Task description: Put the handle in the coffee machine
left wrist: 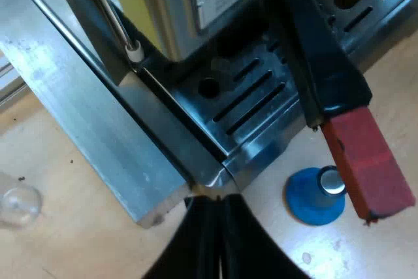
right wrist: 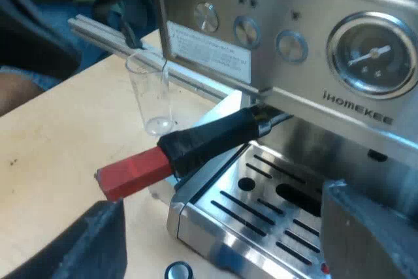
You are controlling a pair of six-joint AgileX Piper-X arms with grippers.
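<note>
The handle point(right wrist: 209, 138) is already up under the front of the espresso machine point(right wrist: 294, 4), its metal head hidden beneath the brew head and its red end point(left wrist: 369, 164) sticking out at a slant over the edge of the drip tray point(left wrist: 245, 106). Neither claw has hold of it. The right claw point(right wrist: 222, 200) is spread wide, one finger to each side of the tray, holding nothing; the left claw point(left wrist: 214, 210) has its fingers pressed together on nothing, just off the tray's corner above the counter point(right wrist: 59, 142). The slant suggests the handle may not be turned fully home, though the seating itself cannot be seen. If it is only resting in the mount, a nudge from the open right claw could drop it onto the tray. A careless sideways swing is the other risk: the blue tamper point(left wrist: 315, 195) stands on the counter right beneath the red end, so it could be knocked over; the measuring glass point(right wrist: 150, 93) stands well away from it.
</note>
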